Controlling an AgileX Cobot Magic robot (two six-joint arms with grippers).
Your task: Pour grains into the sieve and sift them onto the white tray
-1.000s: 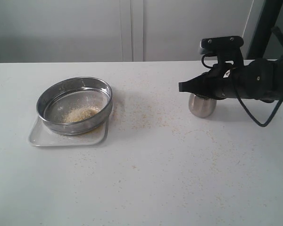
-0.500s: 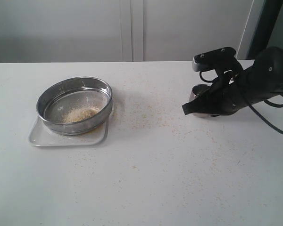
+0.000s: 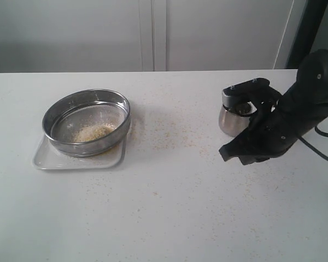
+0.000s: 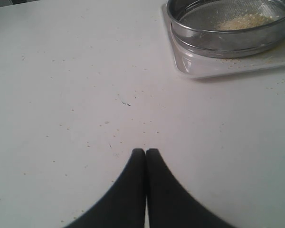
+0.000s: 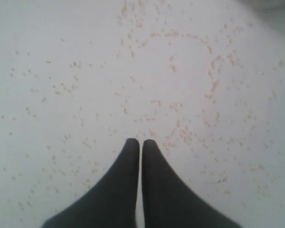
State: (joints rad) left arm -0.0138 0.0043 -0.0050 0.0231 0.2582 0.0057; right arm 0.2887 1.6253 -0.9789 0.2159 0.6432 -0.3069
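Change over the last second: the right end effector (image 3: 225, 154) has swung down and away from the steel cup (image 3: 232, 120). It now sits low over the desk (image 3: 164, 218), on the cup's side of the sieve (image 3: 85, 148) and well apart from it. The cup stands upright and free, also well apart from the sieve, with nothing touching it.

Right end effector: fingers pressed together, holding nothing. The right wrist view shows only stray grains (image 5: 180, 133) on the desk under it.

Left end effector (image 4: 145, 151): also closed and empty, over bare desk, with the sieve near in the left wrist view.

Unchanged: the sieve sits on the white tray (image 3: 44, 160), overhanging its far edge. A small heap of grains (image 3: 93, 132) lies on the mesh. A light scatter lies on the desk between sieve and cup.

Read: the pour looks done and the cup has been released. Sifting looks not done, since most grains are on the mesh. The likely next step is one arm going to the sieve rim, and its end effector would need to open first. Risk: shaking the sieve could shift the tray.
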